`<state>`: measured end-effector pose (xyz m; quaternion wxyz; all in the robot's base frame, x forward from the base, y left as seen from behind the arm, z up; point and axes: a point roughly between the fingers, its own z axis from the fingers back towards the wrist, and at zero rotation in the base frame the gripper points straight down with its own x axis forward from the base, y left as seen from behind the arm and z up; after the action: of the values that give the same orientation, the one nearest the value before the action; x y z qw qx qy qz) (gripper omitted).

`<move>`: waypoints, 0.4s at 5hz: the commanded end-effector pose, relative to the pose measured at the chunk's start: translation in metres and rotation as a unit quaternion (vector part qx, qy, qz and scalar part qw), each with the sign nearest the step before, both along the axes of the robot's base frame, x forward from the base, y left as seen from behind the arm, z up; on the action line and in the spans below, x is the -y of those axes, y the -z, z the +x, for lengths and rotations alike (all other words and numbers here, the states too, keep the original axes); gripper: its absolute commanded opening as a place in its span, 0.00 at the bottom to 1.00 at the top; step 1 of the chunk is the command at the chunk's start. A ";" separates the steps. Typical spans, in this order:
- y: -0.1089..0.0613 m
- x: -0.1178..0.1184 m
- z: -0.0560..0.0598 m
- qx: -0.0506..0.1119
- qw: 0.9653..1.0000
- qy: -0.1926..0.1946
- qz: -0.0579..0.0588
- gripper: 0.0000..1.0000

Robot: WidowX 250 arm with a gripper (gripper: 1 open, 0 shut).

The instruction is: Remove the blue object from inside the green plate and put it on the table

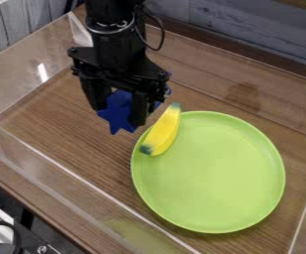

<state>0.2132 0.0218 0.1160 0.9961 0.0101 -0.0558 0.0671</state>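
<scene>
My gripper (121, 107) points straight down, its black fingers closed on the sides of the blue object (114, 121). That ridged deep-blue block hangs between them, over the brown table (57, 124), just left of the green plate (229, 184). The block's lower end sticks out below the fingers. It is outside the plate's rim and seems to hang a little above the wood.
A yellow banana (160, 129) lies across the plate's upper-left rim, right beside the held block. Clear acrylic walls (23, 69) ring the tabletop on the left and front. The arm's black cables trail behind the gripper toward the back.
</scene>
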 end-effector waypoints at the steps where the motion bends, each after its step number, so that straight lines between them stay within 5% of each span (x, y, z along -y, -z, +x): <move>1: -0.007 -0.008 0.001 0.019 1.000 -0.003 0.008 0.00; 2: -0.005 -0.020 -0.001 0.020 1.000 0.010 0.012 0.00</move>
<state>0.2092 0.0399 0.1131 0.9964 0.0168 -0.0575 0.0594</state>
